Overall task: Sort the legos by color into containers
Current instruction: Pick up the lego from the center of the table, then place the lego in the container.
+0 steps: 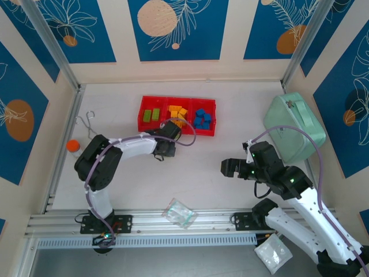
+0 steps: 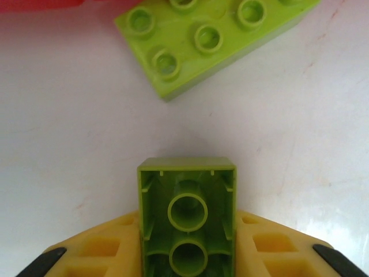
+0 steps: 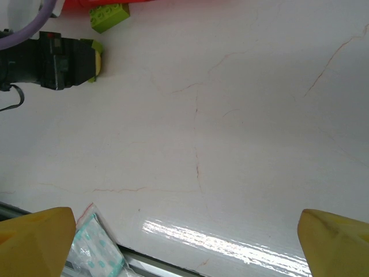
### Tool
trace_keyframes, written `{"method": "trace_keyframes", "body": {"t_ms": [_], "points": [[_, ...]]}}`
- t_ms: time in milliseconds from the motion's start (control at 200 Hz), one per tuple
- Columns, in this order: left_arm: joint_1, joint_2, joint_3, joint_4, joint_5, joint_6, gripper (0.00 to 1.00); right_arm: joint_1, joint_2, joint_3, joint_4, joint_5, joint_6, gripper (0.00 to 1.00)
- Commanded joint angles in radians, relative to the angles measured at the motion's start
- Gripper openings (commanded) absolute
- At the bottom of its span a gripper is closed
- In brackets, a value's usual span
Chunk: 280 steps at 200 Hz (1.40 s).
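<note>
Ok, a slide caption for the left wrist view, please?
Left gripper holding a lime green lego, underside to camera, a second green lego on the table.

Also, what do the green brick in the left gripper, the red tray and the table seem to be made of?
The brick looks like moulded plastic, slightly glossy: hollow underside with round tubes and thin ribs. The tray is probably plastic too, uniform bright red; its finish is too small to judge. The table is smooth, glossy white, with glare and fine reddish lines; perhaps laminate.
</note>
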<state>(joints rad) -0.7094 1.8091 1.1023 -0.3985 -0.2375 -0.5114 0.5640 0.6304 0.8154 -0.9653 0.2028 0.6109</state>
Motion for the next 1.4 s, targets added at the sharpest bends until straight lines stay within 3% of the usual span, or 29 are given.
{"method": "trace_keyframes", "body": {"t_ms": [0, 230, 380, 485, 660, 765, 1130, 1291, 1396], "points": [[-0.009, -0.130, -0.056, 0.012, -0.022, 0.017, 0.29, 0.008, -0.011, 0.004, -0.001, 0.010, 0.009, 0.99], [0.006, -0.355, -0.058, -0.100, -0.145, 0.089, 0.29, 0.010, -0.010, 0.002, -0.001, 0.012, 0.010, 0.99], [0.113, -0.367, 0.062, -0.177, -0.137, 0.177, 0.29, 0.010, -0.008, 0.002, -0.001, 0.010, 0.010, 0.99], [0.210, -0.308, 0.177, -0.213, -0.064, 0.217, 0.29, 0.016, -0.011, 0.003, -0.003, 0.016, 0.014, 0.99], [0.282, -0.126, 0.358, -0.251, -0.011, 0.255, 0.29, 0.029, -0.018, 0.004, -0.006, 0.028, 0.020, 0.99], [0.297, -0.018, 0.446, -0.268, 0.018, 0.269, 0.35, 0.043, -0.019, 0.005, -0.010, 0.037, 0.027, 0.99], [0.320, 0.231, 0.615, -0.287, 0.096, 0.269, 0.37, 0.079, -0.018, 0.022, -0.033, 0.065, 0.047, 0.99], [0.329, 0.313, 0.697, -0.325, 0.122, 0.262, 0.39, 0.077, 0.011, 0.027, -0.019, 0.007, 0.053, 0.99], [0.332, 0.347, 0.729, -0.336, 0.129, 0.262, 0.41, 0.080, 0.046, 0.025, 0.039, -0.096, 0.016, 0.99]]}}
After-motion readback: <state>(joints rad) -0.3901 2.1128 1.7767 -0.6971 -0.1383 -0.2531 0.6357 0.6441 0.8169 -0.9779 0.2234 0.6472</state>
